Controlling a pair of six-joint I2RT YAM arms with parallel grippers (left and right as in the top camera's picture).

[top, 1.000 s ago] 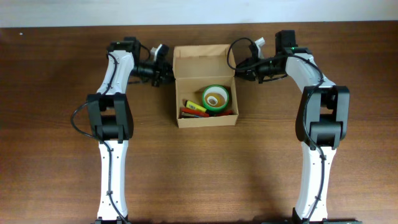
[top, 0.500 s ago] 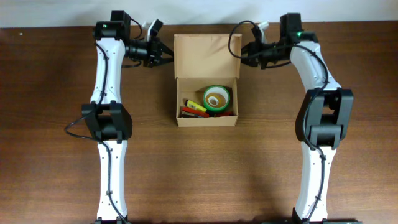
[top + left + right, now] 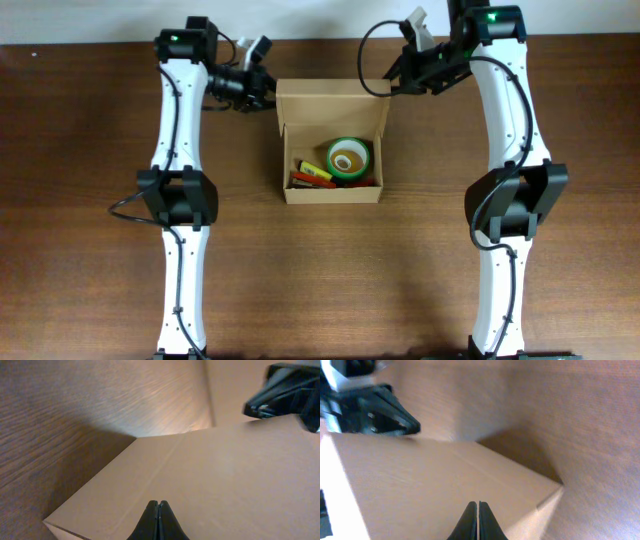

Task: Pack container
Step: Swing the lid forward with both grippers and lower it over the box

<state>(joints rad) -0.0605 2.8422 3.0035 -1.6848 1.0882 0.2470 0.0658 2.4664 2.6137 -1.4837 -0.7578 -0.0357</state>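
Observation:
The container (image 3: 332,194) is a light-brown cardboard box at the table's middle. It holds a green tape roll (image 3: 348,157) and yellow and red markers (image 3: 313,175). Its hinged lid flap (image 3: 330,100) stands up at the far side. My left gripper (image 3: 268,90) is shut, with its tips against the flap's left edge. In the left wrist view the shut fingers (image 3: 158,503) rest on the flap (image 3: 225,475). My right gripper (image 3: 391,85) is shut at the flap's right edge. In the right wrist view its fingers (image 3: 477,504) press on the flap (image 3: 420,485).
The brown wooden table (image 3: 90,250) lies all round the box. A pale wall strip (image 3: 320,20) runs along the far edge. Both arms reach from the near side up past the box's flanks.
Both grippers have risen and stayed at the flap's side edges. The lid flap has swung up from leaning back and now looks shorter from above.

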